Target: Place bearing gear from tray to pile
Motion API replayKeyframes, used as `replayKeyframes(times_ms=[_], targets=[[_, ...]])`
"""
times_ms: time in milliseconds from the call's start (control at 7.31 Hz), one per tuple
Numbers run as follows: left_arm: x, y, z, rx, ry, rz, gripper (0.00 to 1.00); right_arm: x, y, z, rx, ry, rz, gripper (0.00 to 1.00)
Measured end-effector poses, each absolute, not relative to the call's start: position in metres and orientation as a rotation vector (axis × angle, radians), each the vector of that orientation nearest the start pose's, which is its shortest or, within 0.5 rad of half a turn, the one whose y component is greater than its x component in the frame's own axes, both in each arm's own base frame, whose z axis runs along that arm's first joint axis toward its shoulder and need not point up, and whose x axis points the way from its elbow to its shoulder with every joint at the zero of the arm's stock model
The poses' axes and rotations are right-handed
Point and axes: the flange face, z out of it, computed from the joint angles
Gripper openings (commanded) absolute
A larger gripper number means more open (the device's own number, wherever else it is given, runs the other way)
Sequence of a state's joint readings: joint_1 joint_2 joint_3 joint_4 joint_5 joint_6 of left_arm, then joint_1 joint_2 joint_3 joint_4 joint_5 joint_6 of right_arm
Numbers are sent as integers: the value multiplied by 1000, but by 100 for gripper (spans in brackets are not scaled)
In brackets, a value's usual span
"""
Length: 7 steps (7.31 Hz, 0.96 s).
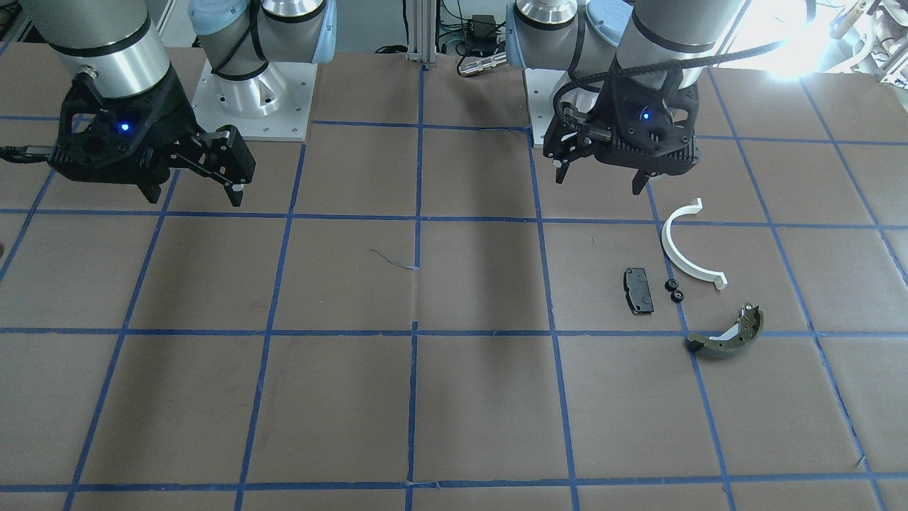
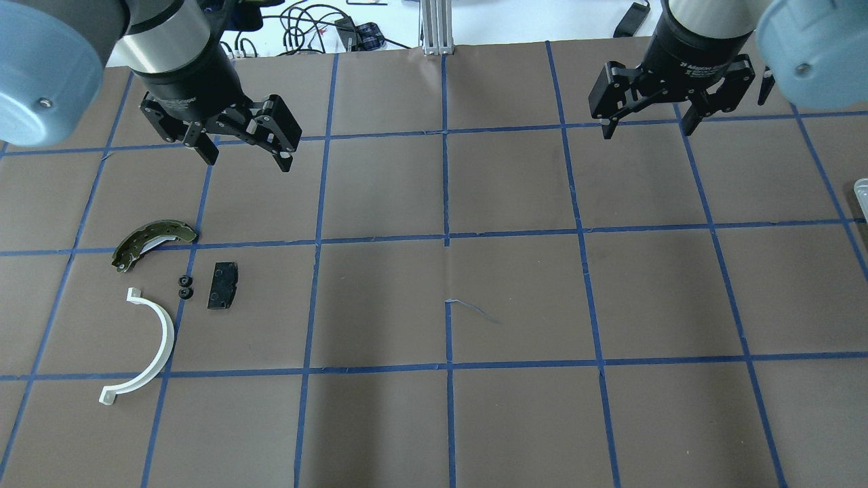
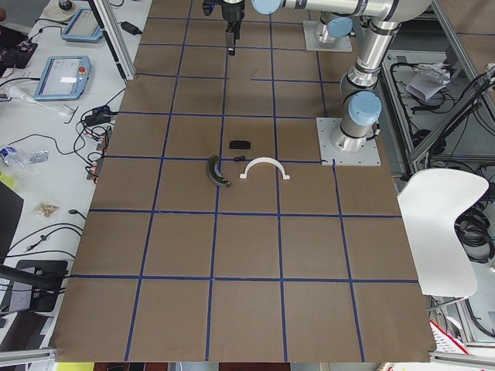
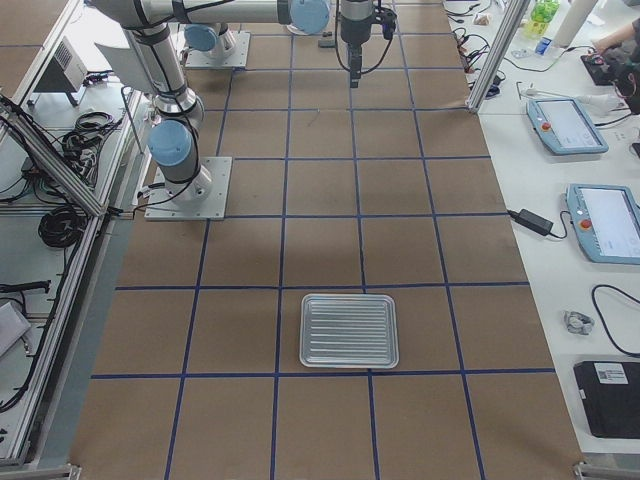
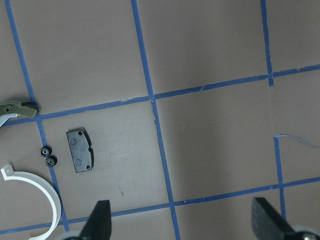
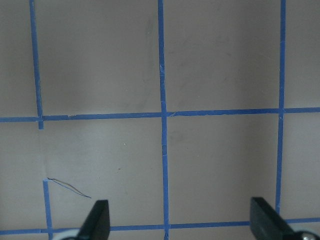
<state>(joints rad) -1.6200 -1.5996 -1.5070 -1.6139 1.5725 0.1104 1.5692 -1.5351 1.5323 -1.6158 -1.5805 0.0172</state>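
The pile lies on the brown table on my left side: a white half-ring (image 2: 154, 352), a black pad (image 2: 222, 286), an olive-green shoe (image 2: 150, 242) and two small black bearing gears (image 2: 184, 287) between them. They also show in the front view (image 1: 674, 290) and the left wrist view (image 5: 48, 156). My left gripper (image 2: 247, 161) hangs open and empty above the table, beside the pile. My right gripper (image 2: 645, 132) hangs open and empty over the far right. The metal tray (image 4: 349, 331) shows nothing in it.
Blue tape lines divide the brown table cover into squares. A thin loose thread (image 2: 475, 310) lies near the table's middle. The tray's corner (image 2: 862, 188) shows at the overhead view's right edge. The arm bases (image 1: 252, 92) stand at the robot's side of the table.
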Motion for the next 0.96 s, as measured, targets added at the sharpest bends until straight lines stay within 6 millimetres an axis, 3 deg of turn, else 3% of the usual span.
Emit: replayKeyframes(times_ms=[957], targets=[[-157,-495,502,252,3129,10,100,135,-511,490,27,3113,-65,100]])
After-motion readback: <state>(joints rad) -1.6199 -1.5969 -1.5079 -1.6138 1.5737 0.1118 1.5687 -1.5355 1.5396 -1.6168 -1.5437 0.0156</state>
